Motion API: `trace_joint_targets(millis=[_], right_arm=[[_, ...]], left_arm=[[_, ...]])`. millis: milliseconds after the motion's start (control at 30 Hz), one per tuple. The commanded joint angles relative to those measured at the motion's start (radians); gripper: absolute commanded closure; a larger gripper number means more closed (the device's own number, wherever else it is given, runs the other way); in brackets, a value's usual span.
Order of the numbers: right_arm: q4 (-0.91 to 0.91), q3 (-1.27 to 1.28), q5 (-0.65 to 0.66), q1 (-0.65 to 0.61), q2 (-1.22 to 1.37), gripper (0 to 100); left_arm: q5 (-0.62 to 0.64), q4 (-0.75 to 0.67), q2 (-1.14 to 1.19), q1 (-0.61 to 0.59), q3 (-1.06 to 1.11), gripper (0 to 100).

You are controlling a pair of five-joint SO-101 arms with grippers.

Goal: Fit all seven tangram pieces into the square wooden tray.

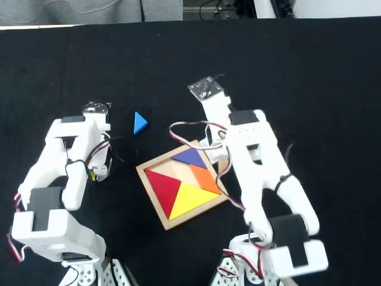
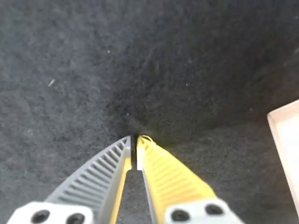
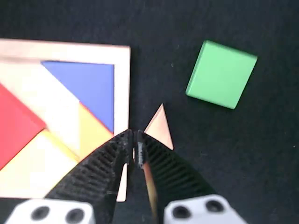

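Observation:
The square wooden tray [image 1: 156, 205] lies mid-table, turned like a diamond. It holds a red triangle [image 1: 164, 183], a yellow triangle [image 1: 190, 198], an orange piece [image 1: 205, 177] and a dark blue triangle [image 1: 190, 157]. A small blue triangle [image 1: 139, 123] lies loose on the cloth beyond the tray. In the right wrist view, a pink triangle [image 3: 160, 128] and a green square [image 3: 221, 74] lie just outside the tray rim [image 3: 122, 79]. My right gripper [image 3: 136, 140] is shut, its tips over the pink triangle's edge. My left gripper [image 2: 136, 140] is shut above bare cloth, left of the tray corner [image 2: 285, 135].
The black cloth covers the whole table, with open room at the back and far sides. The right arm [image 1: 256, 161] hangs over the tray's right corner and hides the pieces there. The left arm [image 1: 65, 173] stands to the tray's left.

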Motion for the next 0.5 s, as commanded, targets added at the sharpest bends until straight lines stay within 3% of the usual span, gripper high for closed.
trace_joint_targets(millis=[0, 167, 333, 467], right_arm=[[-0.011, -0.09, -0.009, -0.02, 0.059, 98.7], [-0.029, -0.157, 0.012, -0.104, 0.07, 97.8], [-0.049, -0.182, 0.319, -0.229, 0.079, 79.8], [-0.054, -0.193, 0.485, -0.333, 0.079, 78.3]], left_arm=[[0.005, 0.028, 0.044, -0.062, -0.008, 97], [0.115, -0.035, -0.028, -0.117, 0.028, 97], [0.149, -0.173, -0.259, -0.219, 0.213, 97], [0.143, -0.272, -0.451, -0.332, 0.358, 97]])
